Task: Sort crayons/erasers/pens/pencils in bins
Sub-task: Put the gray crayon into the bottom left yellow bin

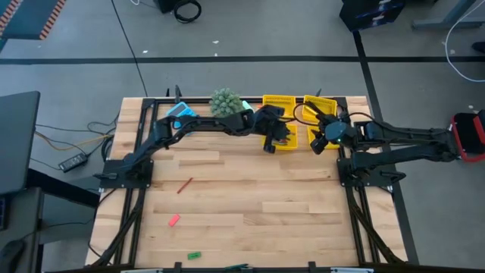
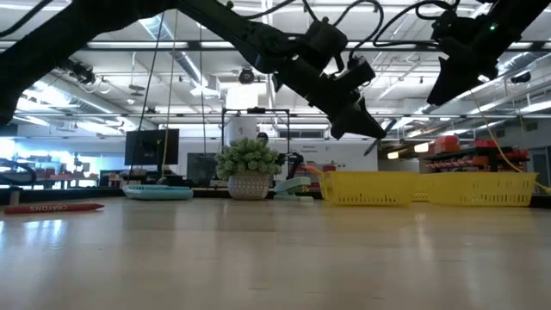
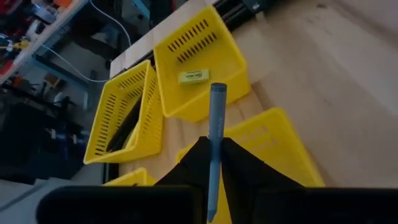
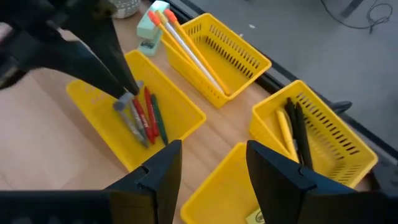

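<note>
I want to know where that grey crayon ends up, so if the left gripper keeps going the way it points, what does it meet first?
Probably the yellow bin holding crayons; the left gripper, shut on the grey crayon, points into it.

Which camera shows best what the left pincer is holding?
The left wrist view: a grey-blue crayon pinched in the left pincer above the bins. The right wrist view shows its tip over other crayons in a bin. The high and low views hide it.

Grey crayon (image 3: 216, 140) upright in left fingers (image 3: 249, 174) over yellow bins (image 1: 282, 136), red crayon (image 1: 185, 185) on table
</note>
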Available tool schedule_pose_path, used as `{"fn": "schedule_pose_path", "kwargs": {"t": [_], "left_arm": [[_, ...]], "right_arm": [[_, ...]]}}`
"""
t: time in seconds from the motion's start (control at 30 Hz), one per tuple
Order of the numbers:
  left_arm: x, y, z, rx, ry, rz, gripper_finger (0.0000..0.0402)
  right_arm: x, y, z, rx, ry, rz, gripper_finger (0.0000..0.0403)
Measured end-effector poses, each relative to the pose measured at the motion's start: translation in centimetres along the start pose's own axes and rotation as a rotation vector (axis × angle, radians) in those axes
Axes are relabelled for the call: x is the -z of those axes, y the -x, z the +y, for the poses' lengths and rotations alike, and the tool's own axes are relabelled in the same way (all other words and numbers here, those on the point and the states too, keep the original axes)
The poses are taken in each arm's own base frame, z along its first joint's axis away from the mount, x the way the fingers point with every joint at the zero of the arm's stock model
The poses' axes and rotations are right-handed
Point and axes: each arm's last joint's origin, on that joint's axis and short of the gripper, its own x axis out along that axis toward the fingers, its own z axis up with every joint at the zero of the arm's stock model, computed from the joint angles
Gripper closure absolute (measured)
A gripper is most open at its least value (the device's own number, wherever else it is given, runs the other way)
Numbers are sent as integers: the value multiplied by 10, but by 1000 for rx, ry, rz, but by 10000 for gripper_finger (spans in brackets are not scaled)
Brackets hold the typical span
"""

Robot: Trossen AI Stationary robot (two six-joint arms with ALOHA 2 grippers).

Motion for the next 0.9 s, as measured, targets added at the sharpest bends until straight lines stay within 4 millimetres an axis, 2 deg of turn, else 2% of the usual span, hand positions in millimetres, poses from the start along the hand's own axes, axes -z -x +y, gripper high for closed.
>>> {"fn": "schedule_pose_path", "kwargs": {"t": [0.13,0.5,0.7,0.9], "left_arm": [[6,-9,0,8,-2,19,355],[14,-6,-2,61,22,101,364],[16,-6,-4,76,101,126,349],[22,-8,-8,101,125,164,354]], "right_arm": [[0,0,0,3,19,-1,217],[0,-2,1,8,-16,-10,217],[6,-6,2,8,-32,12,217],[1,-6,5,-44,-85,-23,217]]}}
